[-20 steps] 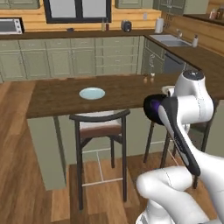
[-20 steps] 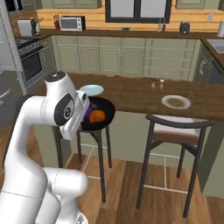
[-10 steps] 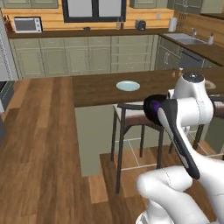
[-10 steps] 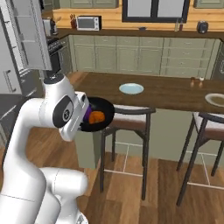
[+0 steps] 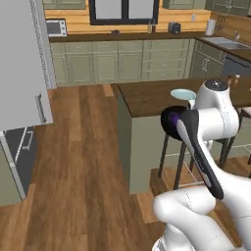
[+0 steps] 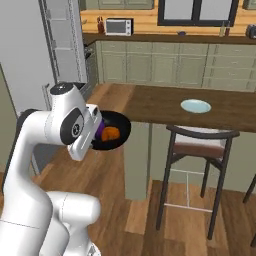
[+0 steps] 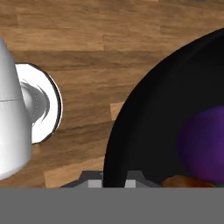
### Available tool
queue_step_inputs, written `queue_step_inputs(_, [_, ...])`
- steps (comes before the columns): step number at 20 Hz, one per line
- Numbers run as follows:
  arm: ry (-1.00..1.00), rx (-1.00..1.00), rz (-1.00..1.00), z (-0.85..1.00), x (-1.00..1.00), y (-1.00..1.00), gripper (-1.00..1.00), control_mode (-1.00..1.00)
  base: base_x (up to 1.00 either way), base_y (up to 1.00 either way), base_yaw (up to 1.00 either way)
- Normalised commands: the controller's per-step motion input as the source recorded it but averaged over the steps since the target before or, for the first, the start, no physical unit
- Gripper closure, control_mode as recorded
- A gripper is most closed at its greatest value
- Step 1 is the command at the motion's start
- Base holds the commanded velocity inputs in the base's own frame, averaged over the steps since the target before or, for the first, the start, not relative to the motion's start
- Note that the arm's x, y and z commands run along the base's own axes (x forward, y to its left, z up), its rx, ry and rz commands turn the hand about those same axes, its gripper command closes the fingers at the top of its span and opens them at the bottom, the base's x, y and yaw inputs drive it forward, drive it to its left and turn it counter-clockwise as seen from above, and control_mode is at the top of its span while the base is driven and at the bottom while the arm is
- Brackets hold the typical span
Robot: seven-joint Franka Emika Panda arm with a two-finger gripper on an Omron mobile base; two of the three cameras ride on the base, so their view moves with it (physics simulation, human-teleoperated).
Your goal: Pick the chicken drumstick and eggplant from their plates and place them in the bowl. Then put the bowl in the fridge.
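Pincer (image 7: 111, 180) clamped on bowl (image 7: 148, 127) rim, eggplant (image 7: 203, 142) and drumstick (image 7: 183, 182) inside

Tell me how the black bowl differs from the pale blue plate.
The black bowl is glossy black; the pale blue plate is light. The bowl is carried in the air beside the arm; the plate rests on the wooden counter. The bowl holds the eggplant and chicken drumstick; the plate is bare. Both are round.

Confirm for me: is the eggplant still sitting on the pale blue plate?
No, the eggplant lies in the black bowl, beside the drumstick.
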Motion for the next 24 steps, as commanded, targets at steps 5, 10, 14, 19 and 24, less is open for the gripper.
queue_step_inputs(5, [0.0,0.0,0.0,0.0,0.0,0.0,1.0,1.0,0.98,0.7,0.0])
queue_step_inputs(10, [0.0,0.0,0.0,0.0,0.0,0.0,1.0,1.0,1.0,0.45,0.0])
queue_step_inputs(14, [0.0,0.0,0.0,0.0,0.0,0.0,1.0,1.0,0.97,0.89,0.0])
queue_step_inputs(19, [0.0,0.0,0.0,0.0,0.0,0.0,1.0,1.0,0.51,0.09,0.0])
queue_step_inputs(24, [0.0,0.0,0.0,0.0,0.0,0.0,1.0,1.0,0.78,0.0,-0.04])
